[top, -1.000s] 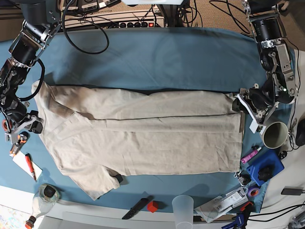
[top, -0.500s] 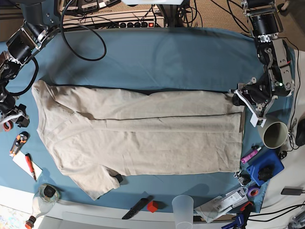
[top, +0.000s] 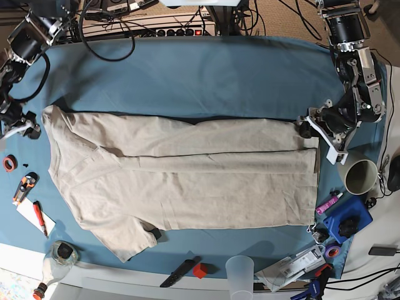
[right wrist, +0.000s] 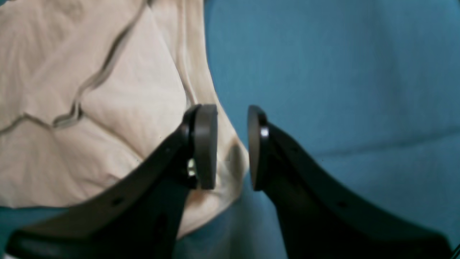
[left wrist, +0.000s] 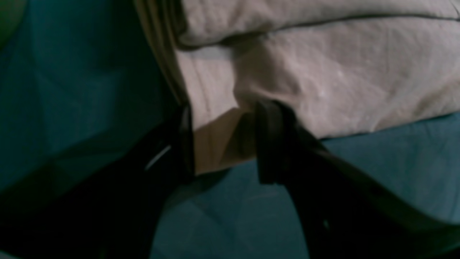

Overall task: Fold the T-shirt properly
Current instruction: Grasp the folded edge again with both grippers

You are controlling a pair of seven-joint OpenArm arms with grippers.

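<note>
While the T-shirt (top: pixel 187 181) lies spread across the middle of the blue table cloth (top: pixel 206 75) with one long edge folded over, both arms sit at its two ends. The left gripper (left wrist: pixel 222 144) is down at the far-side corner of the shirt's hem end, and the wrist view shows its fingers (left wrist: pixel 269 140) set a little apart with a bit of beige fabric between them, though it's too dark and blurry to tell if they're actually pinching it. The right gripper (right wrist: pixel 231 147) hangs at the opposite end by the shirt's edge, its round pads (right wrist: pixel 205 144) a narrow gap apart with nothing between them. Off the hem end there's a cup (top: pixel 360 176) sitting on the cloth near its edge.
</note>
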